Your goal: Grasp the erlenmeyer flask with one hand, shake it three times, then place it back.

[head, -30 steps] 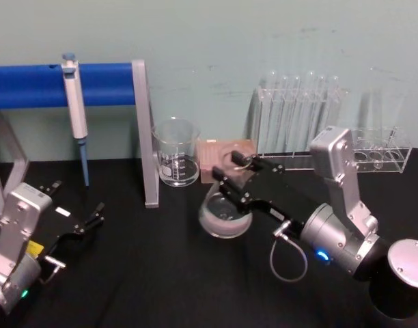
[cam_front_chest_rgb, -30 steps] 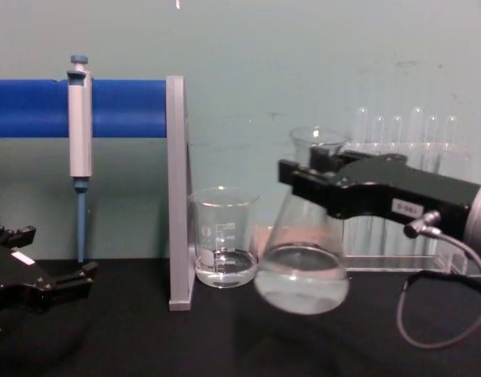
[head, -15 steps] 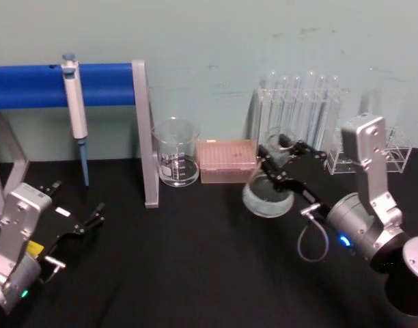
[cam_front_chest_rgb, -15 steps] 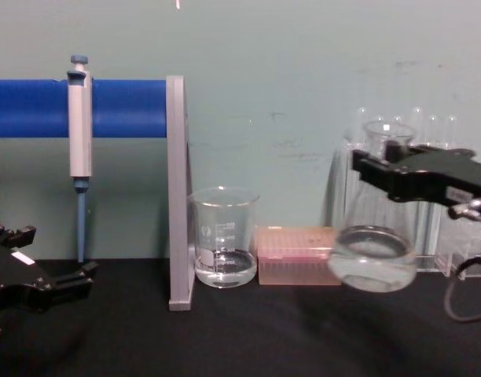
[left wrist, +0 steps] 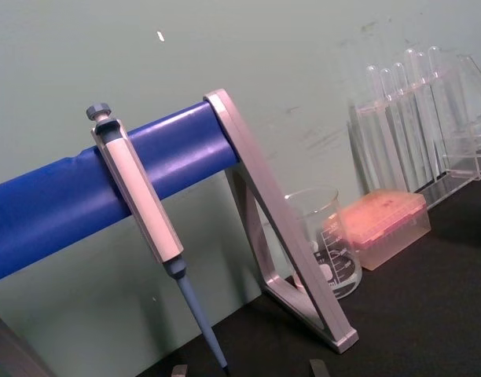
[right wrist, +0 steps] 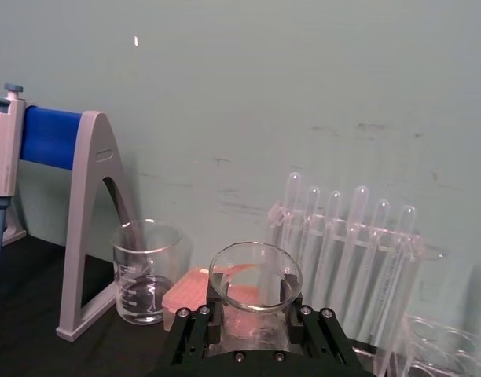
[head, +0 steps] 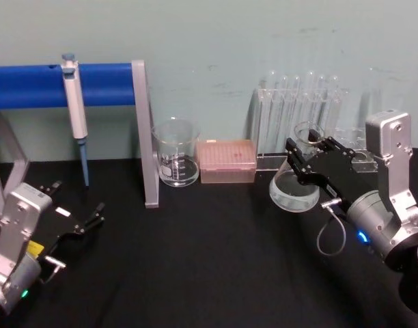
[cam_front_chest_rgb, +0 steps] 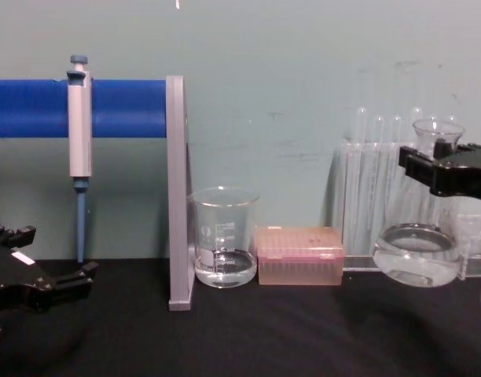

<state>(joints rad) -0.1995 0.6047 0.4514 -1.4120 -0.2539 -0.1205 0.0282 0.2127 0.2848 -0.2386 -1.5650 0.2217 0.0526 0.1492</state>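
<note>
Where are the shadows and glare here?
Head view: the tube rack casts a soft shadow on the wall to its left. Right wrist view: the stand shadows the wall; the flask glints at its rim in the right gripper. Chest view: the black table hides shadows round the idle left gripper.
</note>
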